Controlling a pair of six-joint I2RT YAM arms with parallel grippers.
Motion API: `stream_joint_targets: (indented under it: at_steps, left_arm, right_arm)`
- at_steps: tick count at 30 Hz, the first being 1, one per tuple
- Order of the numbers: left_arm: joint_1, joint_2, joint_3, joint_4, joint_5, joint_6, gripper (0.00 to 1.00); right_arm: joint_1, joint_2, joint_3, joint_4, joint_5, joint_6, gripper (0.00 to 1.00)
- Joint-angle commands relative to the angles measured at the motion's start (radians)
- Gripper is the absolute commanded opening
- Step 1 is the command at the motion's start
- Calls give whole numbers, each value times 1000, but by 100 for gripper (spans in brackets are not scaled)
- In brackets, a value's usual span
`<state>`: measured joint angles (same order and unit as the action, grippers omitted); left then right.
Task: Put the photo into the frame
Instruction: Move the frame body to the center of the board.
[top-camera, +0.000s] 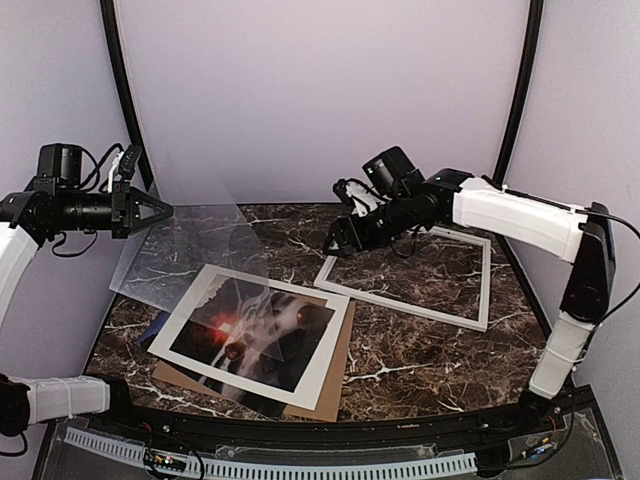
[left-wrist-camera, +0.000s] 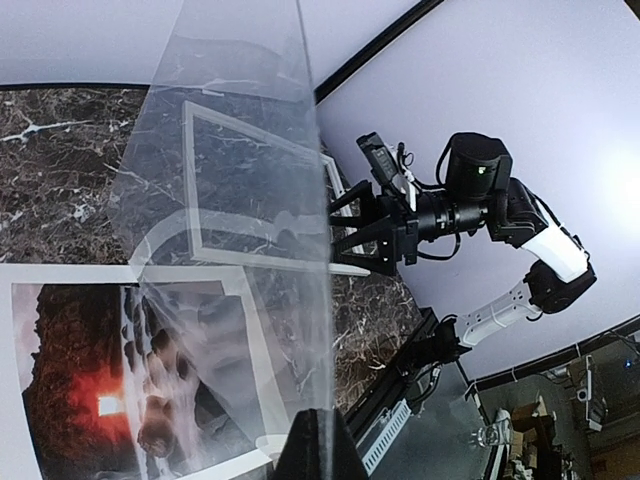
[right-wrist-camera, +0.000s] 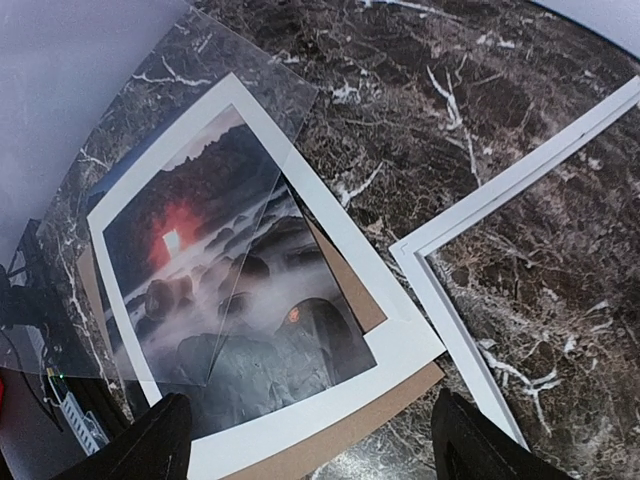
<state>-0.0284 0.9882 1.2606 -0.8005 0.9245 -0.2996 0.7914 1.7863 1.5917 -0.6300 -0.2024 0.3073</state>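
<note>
Risk: left gripper (top-camera: 166, 209), shut on the edge of the clear sheet (top-camera: 190, 255) tilted over the tabletop's left edge, could drag the sheet's low corner across the mat (top-camera: 325, 365), shifting the photo (top-camera: 265, 345) beneath it near the front-left corner, while right gripper (top-camera: 335, 243) hovers wide open and empty over the frame (top-camera: 487, 285) toward the right edge.

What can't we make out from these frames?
Glossy landscape photo: full outline, every view, under the flat white paper mat.
Brown cardboard sheet: mostly covered by mat and photo, top view.
White rectangular frame: right wrist view, far rails cut by the image edge.
Left gripper: pinch on the clear plastic sheet, left wrist view, fingers mostly below the bottom edge.
</note>
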Motion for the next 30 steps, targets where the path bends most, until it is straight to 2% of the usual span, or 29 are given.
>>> stream_joint_targets:
  at_steps: [1, 6, 9, 12, 18, 25, 30]
  left_arm:
    - [-13, 19, 78, 71, 58, -7, 0]
    - [-14, 59, 139, 199, 84, -91, 0]
    - [-16, 89, 206, 263, 104, -139, 0]
    - [-17, 126, 268, 329, 97, -187, 0]
    - [-24, 182, 301, 484, 106, -282, 0]
    - [-31, 251, 316, 573, 117, -344, 0]
    - [-38, 298, 343, 589, 123, -349, 0]
  right_arm:
    - [-24, -85, 1, 9, 62, -52, 84]
    - [-150, -123, -79, -15, 99, 78, 83]
    - [-269, -164, -158, -40, 207, 134, 83]
    - [-403, -217, -251, -43, 283, 153, 83]
    - [-656, -229, -399, 39, 320, 155, 81]
    - [-766, -104, -397, 55, 370, 122, 79]
    - [-823, -21, -394, 76, 340, 98, 72]
